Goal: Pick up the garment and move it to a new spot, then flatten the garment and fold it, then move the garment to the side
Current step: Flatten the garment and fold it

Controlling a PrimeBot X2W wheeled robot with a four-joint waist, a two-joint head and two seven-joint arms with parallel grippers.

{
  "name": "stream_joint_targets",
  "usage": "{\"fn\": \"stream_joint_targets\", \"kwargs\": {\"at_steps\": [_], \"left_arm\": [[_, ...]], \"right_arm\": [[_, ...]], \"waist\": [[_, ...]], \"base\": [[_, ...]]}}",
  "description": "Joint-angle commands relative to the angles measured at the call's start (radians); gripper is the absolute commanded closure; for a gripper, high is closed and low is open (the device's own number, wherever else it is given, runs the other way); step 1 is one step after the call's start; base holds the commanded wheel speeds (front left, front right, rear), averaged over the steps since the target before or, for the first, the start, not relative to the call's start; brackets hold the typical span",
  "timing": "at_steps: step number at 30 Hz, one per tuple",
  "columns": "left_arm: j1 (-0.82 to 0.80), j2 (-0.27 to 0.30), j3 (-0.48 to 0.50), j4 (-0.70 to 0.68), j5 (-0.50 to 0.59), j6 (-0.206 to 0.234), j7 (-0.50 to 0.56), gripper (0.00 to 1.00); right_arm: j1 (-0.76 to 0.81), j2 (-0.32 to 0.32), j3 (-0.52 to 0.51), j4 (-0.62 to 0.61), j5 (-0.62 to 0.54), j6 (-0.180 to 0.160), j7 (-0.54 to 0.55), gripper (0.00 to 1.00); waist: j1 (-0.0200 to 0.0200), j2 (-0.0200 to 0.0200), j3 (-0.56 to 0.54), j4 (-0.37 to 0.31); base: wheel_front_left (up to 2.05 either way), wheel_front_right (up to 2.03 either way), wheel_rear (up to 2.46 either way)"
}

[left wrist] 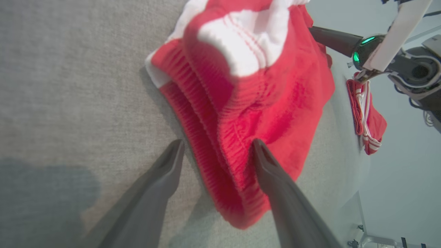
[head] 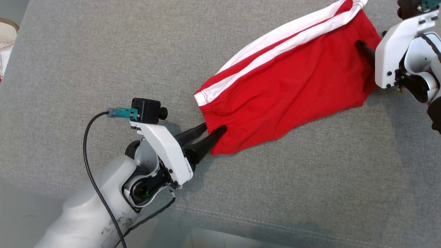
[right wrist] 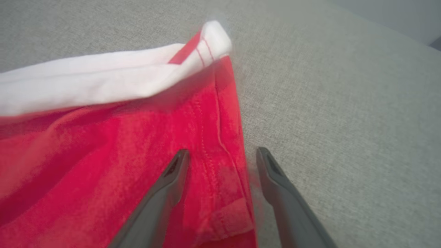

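We find the garment (head: 289, 86), red shorts with white side stripes, lying slantwise on the grey fabric-covered worktop (head: 86, 69). Its far corner is cut off by the upper edge of the head view.

The left pincer (head: 215, 128) stands apart at the elastic waistband end. In the left wrist view one finger lies over bare grey fabric and the other over the gathered red band, with the waistband edge between them. We cannot tell whether either tip presses on the cloth.

The right pincer (right wrist: 223, 151) is likewise apart, at the opposite hem. Its wrist view shows one finger above red cloth and the other above bare worktop, the stitched hem running between. The cloth is blurred in that view, so contact cannot be confirmed. In the head view one of its dark fingers shows against the red, and the rest is masked by the white housing.

A second red-and-white cloth (left wrist: 368, 117) appears past the worktop's edge in the left wrist view; its support is unclear. A pale object (head: 6, 44) at the left margin of the head view is cut off and cannot be identified.
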Motion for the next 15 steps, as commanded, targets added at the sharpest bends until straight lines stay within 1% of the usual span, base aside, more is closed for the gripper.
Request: {"fn": "stream_joint_targets", "kwargs": {"at_steps": [1, 3, 4, 5, 6, 7, 8, 12, 15], "left_arm": [[-0.038, 0.023, 0.035, 0.008, -0.021, -0.01, 0.02, 0.0], [-0.053, 0.019, 0.031, 0.034, -0.033, -0.017, 0.047, 0.0], [-0.059, 0.015, 0.029, 0.046, -0.038, -0.021, 0.056, 0.15], [-0.063, 0.009, 0.027, 0.056, -0.045, -0.025, 0.065, 0.51], [-0.067, 0.003, 0.025, 0.065, -0.049, -0.028, 0.07, 0.94], [-0.067, 0.003, 0.025, 0.065, -0.049, -0.028, 0.07, 0.94], [-0.069, -0.003, 0.025, 0.073, -0.057, -0.032, 0.075, 1.0], [-0.068, -0.011, 0.024, 0.085, -0.077, -0.045, 0.08, 1.0], [-0.054, -0.001, 0.029, 0.066, -0.099, -0.049, 0.078, 1.0]], "right_arm": [[0.005, 0.007, 0.024, -0.029, 0.017, -0.003, 0.025, 0.0], [-0.005, 0.005, 0.042, -0.031, 0.033, -0.003, 0.048, 0.01], [-0.008, 0.004, 0.051, -0.028, 0.041, -0.003, 0.06, 0.51], [-0.009, 0.003, 0.058, -0.026, 0.05, -0.003, 0.071, 0.64], [-0.009, 0.003, 0.063, -0.025, 0.062, -0.003, 0.078, 1.0], [-0.009, 0.003, 0.063, -0.025, 0.062, -0.003, 0.078, 1.0], [-0.008, 0.002, 0.066, -0.023, 0.074, -0.003, 0.083, 1.0], [0.003, -0.007, 0.075, -0.022, 0.114, -0.003, 0.085, 1.0], [0.027, -0.02, 0.065, -0.042, 0.168, -0.003, 0.076, 1.0]], "waist": [[0.0, 0.0, 0.003, 0.001], [0.0, 0.0, 0.005, 0.002], [0.0, 0.0, 0.005, 0.003], [0.0, 0.0, 0.005, 0.005], [0.0, 0.0, 0.006, 0.007], [0.0, 0.0, 0.006, 0.007], [0.0, 0.0, 0.006, 0.008], [0.0, 0.0, 0.006, 0.008], [0.0, 0.0, 0.003, 0.004]], "base": [[0.0, 0.0, 0.0], [0.0, 0.0, 0.0], [0.0, 0.0, 0.0], [0.0, 0.0, 0.0], [0.0, 0.0, 0.0], [0.0, 0.0, 0.0], [0.0, 0.0, 0.0], [0.0, 0.0, 0.0], [0.0, 0.0, 0.0]]}}
